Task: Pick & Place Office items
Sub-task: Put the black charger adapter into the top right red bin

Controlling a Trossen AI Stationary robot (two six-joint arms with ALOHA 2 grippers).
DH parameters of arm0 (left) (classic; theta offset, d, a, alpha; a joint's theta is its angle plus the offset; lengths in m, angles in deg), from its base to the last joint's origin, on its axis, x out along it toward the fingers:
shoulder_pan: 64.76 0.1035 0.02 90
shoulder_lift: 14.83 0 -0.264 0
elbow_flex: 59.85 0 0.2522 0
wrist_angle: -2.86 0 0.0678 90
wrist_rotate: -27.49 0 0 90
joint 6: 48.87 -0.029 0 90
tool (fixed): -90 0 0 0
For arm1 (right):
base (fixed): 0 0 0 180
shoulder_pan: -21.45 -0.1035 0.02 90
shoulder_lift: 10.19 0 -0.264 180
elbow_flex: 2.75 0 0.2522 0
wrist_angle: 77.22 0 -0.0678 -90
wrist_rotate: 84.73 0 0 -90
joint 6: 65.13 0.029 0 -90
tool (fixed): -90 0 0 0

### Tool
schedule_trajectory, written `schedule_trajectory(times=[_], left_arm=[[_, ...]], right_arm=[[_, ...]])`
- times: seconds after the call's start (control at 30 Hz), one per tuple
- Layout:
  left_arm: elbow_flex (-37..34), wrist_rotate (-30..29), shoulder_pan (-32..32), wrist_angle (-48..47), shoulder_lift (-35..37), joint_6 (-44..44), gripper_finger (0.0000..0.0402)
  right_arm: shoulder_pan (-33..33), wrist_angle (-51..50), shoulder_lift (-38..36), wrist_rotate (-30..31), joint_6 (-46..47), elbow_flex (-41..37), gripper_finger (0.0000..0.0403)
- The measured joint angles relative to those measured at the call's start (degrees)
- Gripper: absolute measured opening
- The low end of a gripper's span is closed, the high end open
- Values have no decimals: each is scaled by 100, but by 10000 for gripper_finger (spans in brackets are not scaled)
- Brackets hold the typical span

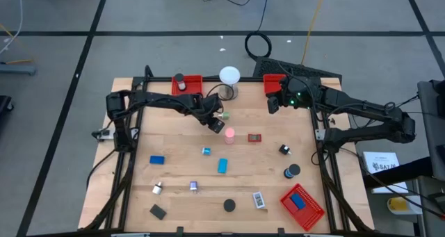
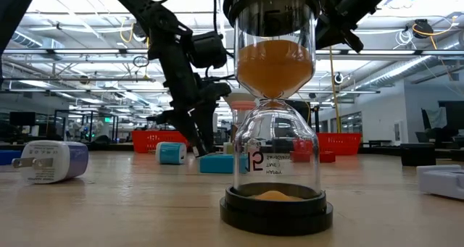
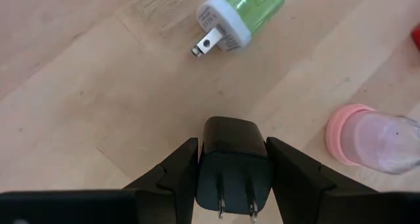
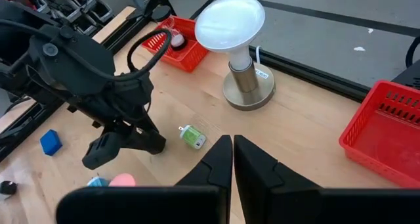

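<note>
Small office items lie scattered on the wooden table: a blue block point(image 1: 157, 160), a blue piece point(image 1: 222, 166), a red piece point(image 1: 254, 137), a black disc point(image 1: 229, 205), a pink-capped hourglass point(image 1: 229, 134) and a green charger point(image 3: 239, 17), which lies on its side. My left gripper point(image 1: 214, 122) is over the table's middle, near the far side, shut on a black plug adapter point(image 3: 231, 161). My right gripper point(image 4: 233, 159) hovers shut and empty toward the far right, near a red tray point(image 1: 274, 84). My left gripper pinches the black plug adapter's two side faces point(image 3: 202, 165) between its fingers point(image 3: 177, 175), coming from above and pointing down. The adapter's two metal prongs point(image 3: 236, 201) face back toward the wrist. I cannot tell whether its far end touches the table.
Three red mesh trays: far left point(image 1: 188, 84), far right, and near right point(image 1: 304, 208) with a blue item inside. A white globe lamp point(image 1: 229, 77) stands between the far trays. In the low view an orange-sand hourglass point(image 2: 274, 131) and a white plug point(image 2: 51, 161) sit near the camera.
</note>
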Motion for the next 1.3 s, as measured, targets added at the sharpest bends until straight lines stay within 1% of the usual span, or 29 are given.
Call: schedule_trajectory(times=[0.13,0.23,0.4,0.53,0.63,0.7,0.77,0.83,1.03,1.1,1.17,1.3], left_arm=[[17,114,0,9,-8,238,157],[181,212,-2,-24,-20,297,157],[621,33,-117,-211,-9,-477,157],[682,-65,-101,-233,-11,-944,157],[684,63,-15,30,-11,-1106,157],[805,170,26,75,-45,-1173,157],[1098,192,37,-6,-155,-1300,157],[1533,190,23,-339,-335,-1502,157],[3182,190,-183,-1385,-1206,-2046,157],[3574,167,-241,-1711,-1480,-2166,157],[3850,48,-288,-2017,-1695,-2244,157],[4167,-86,-348,-2267,-2115,-2318,157]], right_arm=[[0,0,0,2,-10,0,11],[0,0,0,2,-20,0,11],[0,1,0,17,-22,0,11],[-26,2,0,22,-36,0,11],[-31,2,0,22,-62,0,11],[-31,2,0,22,-86,0,11],[-31,2,0,22,-107,0,11],[-31,2,0,22,-107,0,11],[-31,2,2,22,-128,0,11],[-31,2,2,22,-131,0,11],[-32,2,2,22,-150,0,11],[-33,4,2,29,-153,0,11]])
